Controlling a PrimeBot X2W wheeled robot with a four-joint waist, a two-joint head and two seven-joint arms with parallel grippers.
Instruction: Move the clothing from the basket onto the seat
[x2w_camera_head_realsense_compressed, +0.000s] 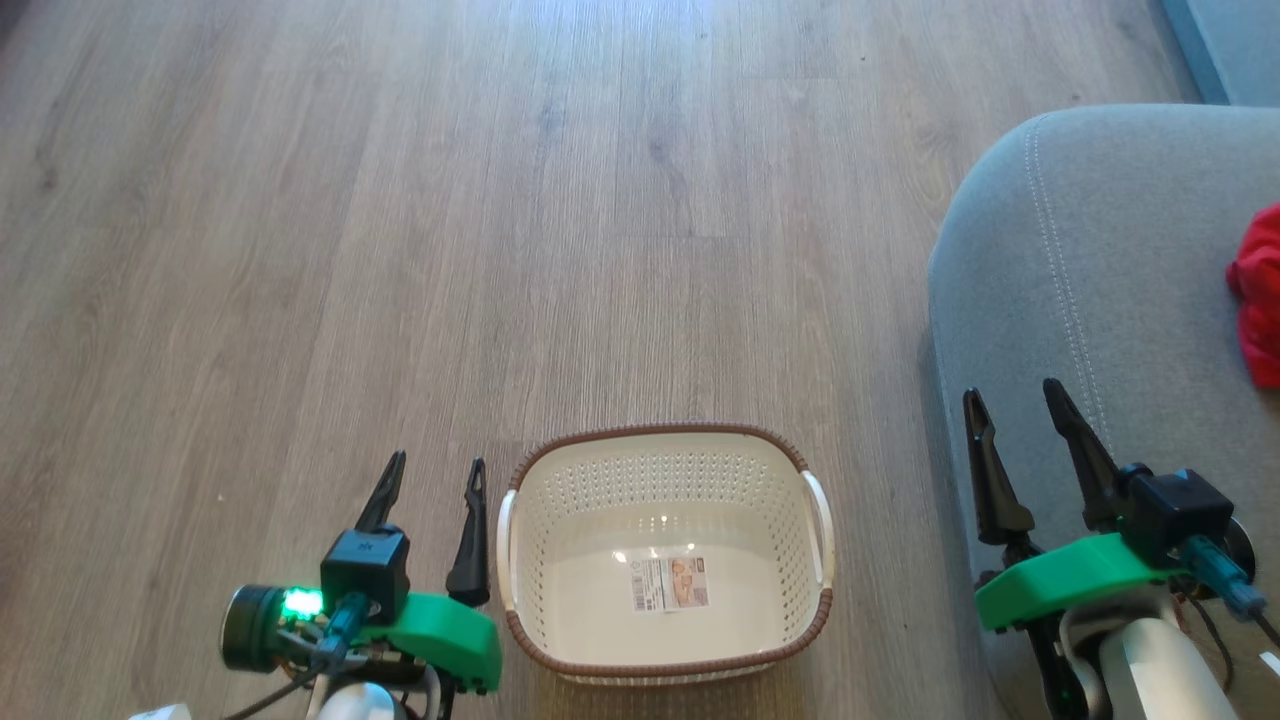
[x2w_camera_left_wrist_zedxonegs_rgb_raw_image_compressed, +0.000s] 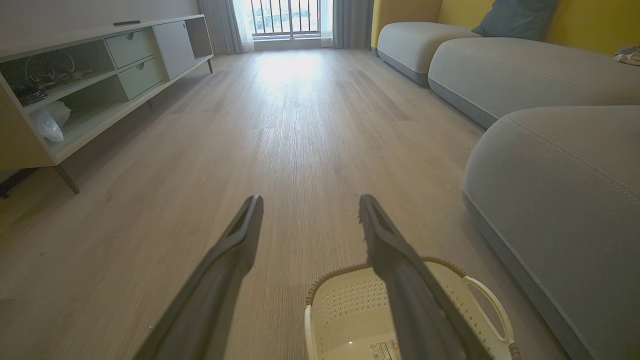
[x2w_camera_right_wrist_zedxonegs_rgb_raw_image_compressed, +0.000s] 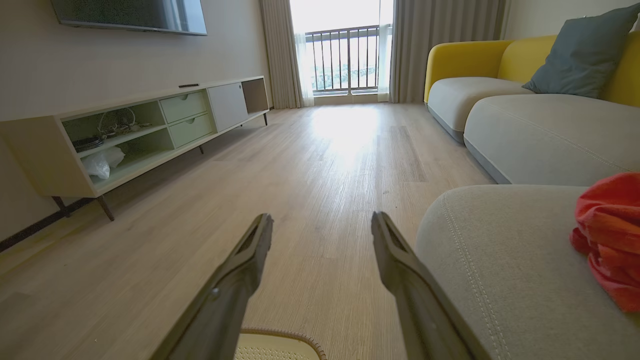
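1. At 6 o'clock of the head view, upright on the wood floor (x2w_camera_head_realsense_compressed: 400, 200): the basket (x2w_camera_head_realsense_compressed: 660, 480) — brown rim, white handles, bottom bare but for a sticker (x2w_camera_head_realsense_compressed: 670, 583).
2. At 3 o'clock, taking up the right side: the seat (x2w_camera_head_realsense_compressed: 1100, 300), grey, with a rounded corner and pale seam lines. Near the basket, with a strip of floor between them.
3. At the 3 o'clock edge, lying on the seat: the clothing (x2w_camera_head_realsense_compressed: 1262, 295), a crumpled bright-red heap cut off by the frame. Too little shown to tell one garment from two.
4. At 7 o'clock, just beside the basket's left handle: the left gripper (x2w_camera_head_realsense_compressed: 438, 460), fingers spread and pointing to 12 o'clock, pinching nothing. In the left wrist view, basket at 5 o'clock, partly behind one finger.
5. At 4 o'clock, over the seat's near edge: the right gripper (x2w_camera_head_realsense_compressed: 1010, 390), fingers likewise spread, gripping nothing. In the right wrist view, clothing at 3 o'clock on the seat, apart from both fingers.
6. Farther off in the right wrist view: a long low cabinet (x2w_camera_right_wrist_zedxonegs_rgb_raw_image_compressed: 187, 117) at 9 o'clock, a bright window (x2w_camera_right_wrist_zedxonegs_rgb_raw_image_compressed: 345, 55) with a railing at 12 o'clock, and a yellow-backed sofa (x2w_camera_right_wrist_zedxonegs_rgb_raw_image_compressed: 465, 55) at 2 o'clock — a blue-grey cushion (x2w_camera_right_wrist_zedxonegs_rgb_raw_image_compressed: 580, 55) leaning on its back.
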